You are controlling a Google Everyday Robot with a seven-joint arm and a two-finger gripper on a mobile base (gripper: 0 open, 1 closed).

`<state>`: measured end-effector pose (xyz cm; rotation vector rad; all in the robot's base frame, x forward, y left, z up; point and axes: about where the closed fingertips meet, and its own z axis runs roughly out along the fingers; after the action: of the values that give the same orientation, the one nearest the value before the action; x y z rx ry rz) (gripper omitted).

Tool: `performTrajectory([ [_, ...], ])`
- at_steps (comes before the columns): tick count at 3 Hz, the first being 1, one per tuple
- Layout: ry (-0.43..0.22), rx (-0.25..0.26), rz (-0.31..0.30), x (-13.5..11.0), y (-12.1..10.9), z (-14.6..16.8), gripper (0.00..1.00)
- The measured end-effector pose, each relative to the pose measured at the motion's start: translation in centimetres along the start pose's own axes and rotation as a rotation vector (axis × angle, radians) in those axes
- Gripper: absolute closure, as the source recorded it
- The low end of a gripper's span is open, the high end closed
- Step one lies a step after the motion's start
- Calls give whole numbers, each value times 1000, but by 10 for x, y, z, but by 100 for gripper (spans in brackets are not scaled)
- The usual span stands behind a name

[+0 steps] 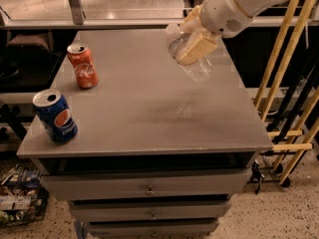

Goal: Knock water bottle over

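The water bottle, clear ribbed plastic with a white cap, hangs in the air above the far right part of the grey table. It is tilted, with the cap pointing up and left. My gripper comes in from the upper right and is shut on the bottle's upper body. One tan finger lies across the front of the bottle and the other is behind it. The bottle's base is clear of the tabletop.
A red Coca-Cola can stands upright at the far left of the table. A blue Pepsi can stands upright at the near left corner. Drawers sit under the tabletop. Wooden slats lean at the right, beyond the table's edge.
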<state>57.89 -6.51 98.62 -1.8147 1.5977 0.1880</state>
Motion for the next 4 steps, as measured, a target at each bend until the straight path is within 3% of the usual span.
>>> performTrajectory([
  [1, 128, -49, -103, 1, 12, 20, 100],
  [2, 191, -126, -174, 1, 25, 46, 100],
  [3, 231, -234, -217, 6, 43, 78, 100],
  [4, 245, -288, -230, 10, 51, 93, 100],
])
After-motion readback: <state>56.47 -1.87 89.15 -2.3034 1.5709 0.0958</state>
